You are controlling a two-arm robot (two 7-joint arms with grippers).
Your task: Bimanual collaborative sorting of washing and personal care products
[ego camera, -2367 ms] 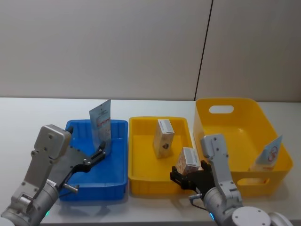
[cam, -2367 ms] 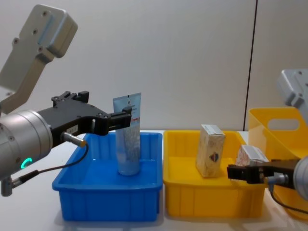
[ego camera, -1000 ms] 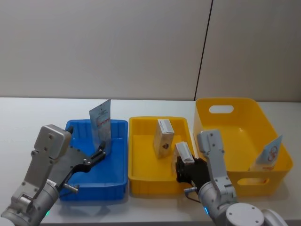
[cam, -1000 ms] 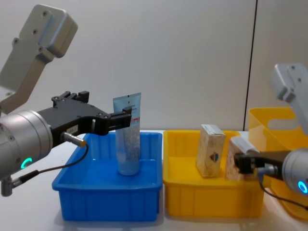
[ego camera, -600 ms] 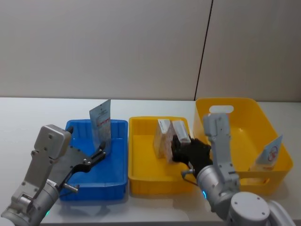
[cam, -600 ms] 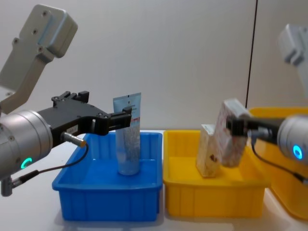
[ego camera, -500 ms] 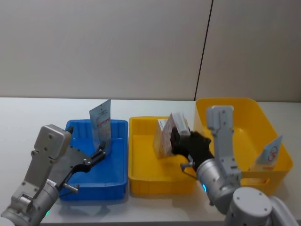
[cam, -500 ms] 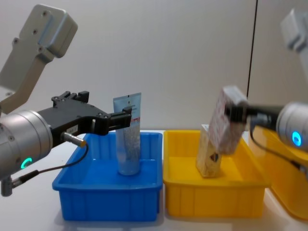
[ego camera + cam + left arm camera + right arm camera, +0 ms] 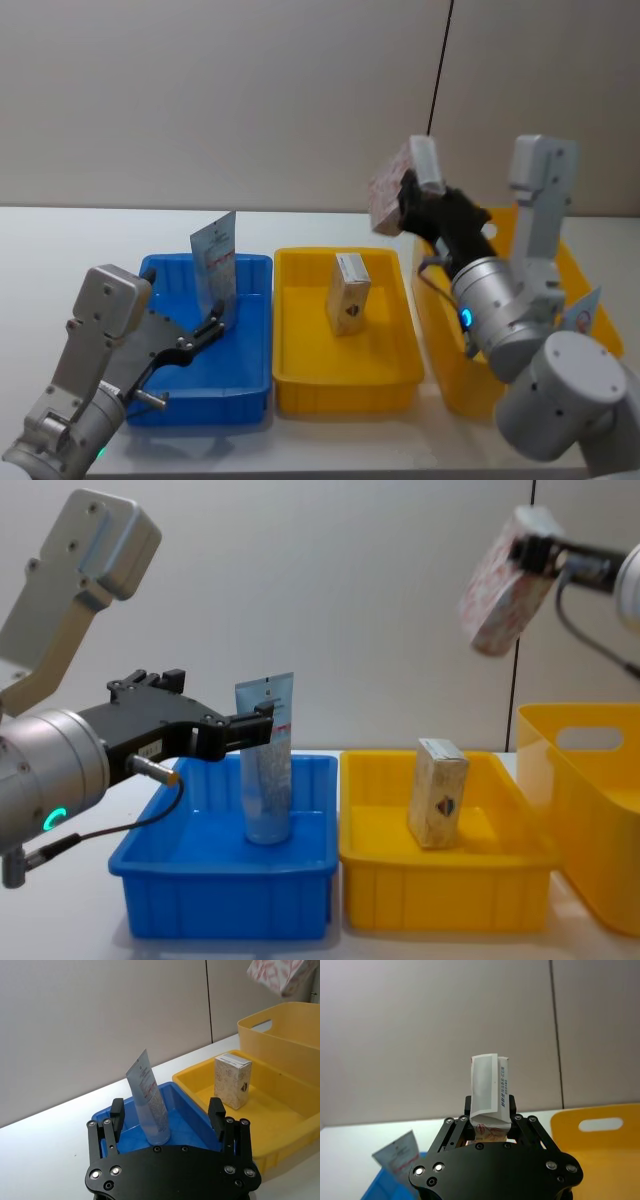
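Observation:
My right gripper point(image 9: 412, 203) is shut on a white box with a red-orange pattern point(image 9: 392, 194), held high in the air above the gap between the yellow tray and the large yellow bin point(image 9: 498, 588). A tall beige box with a dark emblem point(image 9: 348, 291) stands in the yellow tray point(image 9: 345, 395). In the blue bin point(image 9: 200, 405) a pale blue tube point(image 9: 214, 264) stands upright. My left gripper point(image 9: 214, 325) is open, with the tube point(image 9: 148, 1100) between its fingers and untouched. A second pale blue tube point(image 9: 579, 321) leans inside the large yellow bin point(image 9: 436, 335).
The three containers stand side by side on a white table: blue bin point(image 9: 220, 905) at left, yellow tray point(image 9: 440, 905) in the middle, large yellow bin point(image 9: 590, 810) at right. A plain wall rises behind the table.
My right gripper has lifted the white patterned box out of the yellow tray, up and to the right. The left gripper and the tube have stayed still.

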